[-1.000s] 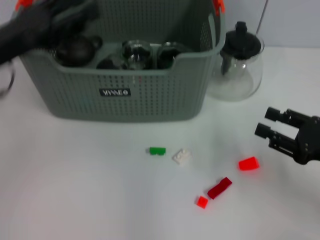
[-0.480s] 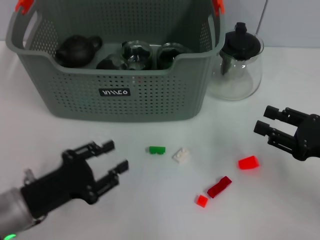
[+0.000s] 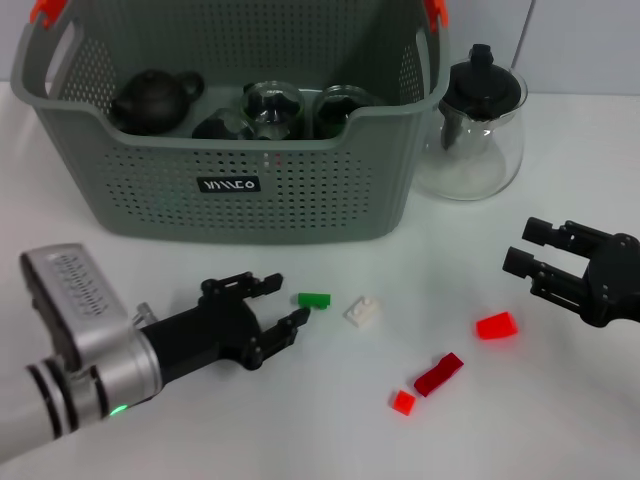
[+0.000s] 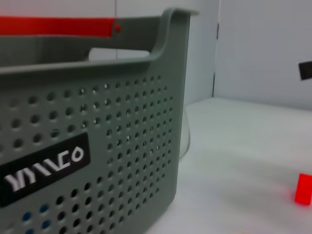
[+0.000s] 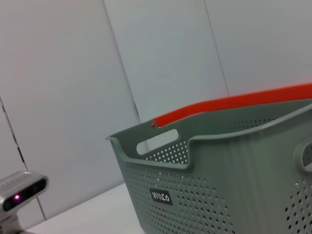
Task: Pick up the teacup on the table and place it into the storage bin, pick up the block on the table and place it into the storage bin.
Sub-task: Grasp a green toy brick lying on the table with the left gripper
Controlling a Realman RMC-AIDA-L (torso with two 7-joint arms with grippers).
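The grey storage bin (image 3: 240,150) stands at the back of the table; its wall also fills the left wrist view (image 4: 97,146) and the right wrist view (image 5: 219,170). Glass teacups (image 3: 272,105) lie inside it; none shows on the table. Several blocks lie in front: green (image 3: 314,300), white (image 3: 363,312), bright red (image 3: 497,325), dark red (image 3: 439,374) and small red (image 3: 403,402). My left gripper (image 3: 288,300) is open, low over the table, its fingertips just left of the green block. My right gripper (image 3: 520,245) is open, above and right of the bright red block.
A dark teapot (image 3: 155,97) sits in the bin beside the cups. A glass teapot (image 3: 476,125) with a black lid stands right of the bin. One red block (image 4: 303,189) shows in the left wrist view.
My left arm came down from over the bin to the table front and has advanced right, up to the green block. The right gripper has barely moved.
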